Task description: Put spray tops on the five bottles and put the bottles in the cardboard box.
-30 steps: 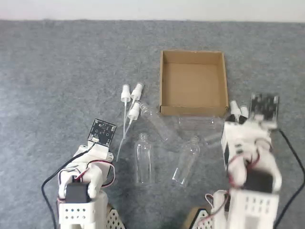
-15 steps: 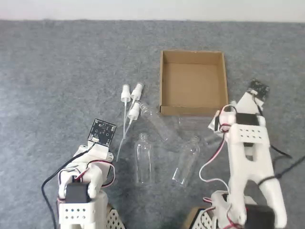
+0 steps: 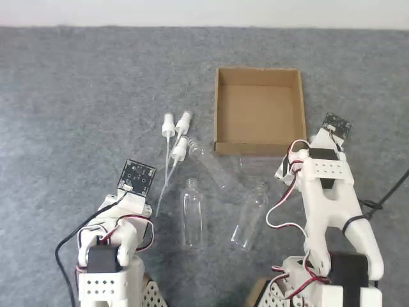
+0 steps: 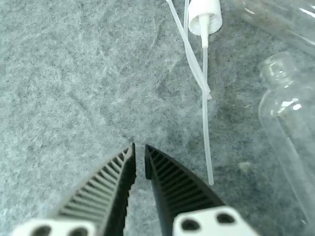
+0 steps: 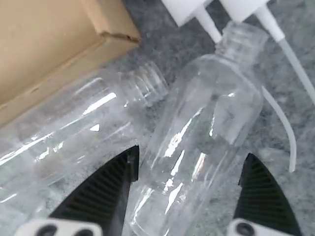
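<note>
Seeing box [image 3: 258, 148] at the far middle of the desk [image 3: 77, 96], open side up. Bottles all lying on the desk, none in the box, and every neck in sight bare.

High view:
- left bottle [image 3: 192, 212] and middle bottle [image 3: 250, 214] nearest the arms, apart from each other
- slanted bottle [image 3: 211, 165] running up toward the box's near left corner
- left tops [image 3: 179, 149], three of them, clustered just left of that corner, thin tubes trailing back toward the left arm

Reading right gripper [image 5: 192, 153] as wide open, one jaw on each side of the straddled bottle [image 5: 211, 108]. Cannot tell if either jaw touches it. Box-side bottle [image 5: 83, 132] lying along the box's outer wall, its neck touching or nearly touching the straddled one. Right tops [image 5: 186, 7], two, just past the straddled bottle's neck, with one tube curving down alongside it.

Reading left gripper [image 4: 139, 146] as closed on nothing, only a sliver between the jaws, tips over bare desk. Cannot tell if the tips touch the desk. One tube [image 4: 205, 123] just beside the tips, left bottle's neck a bit beyond it.
</note>
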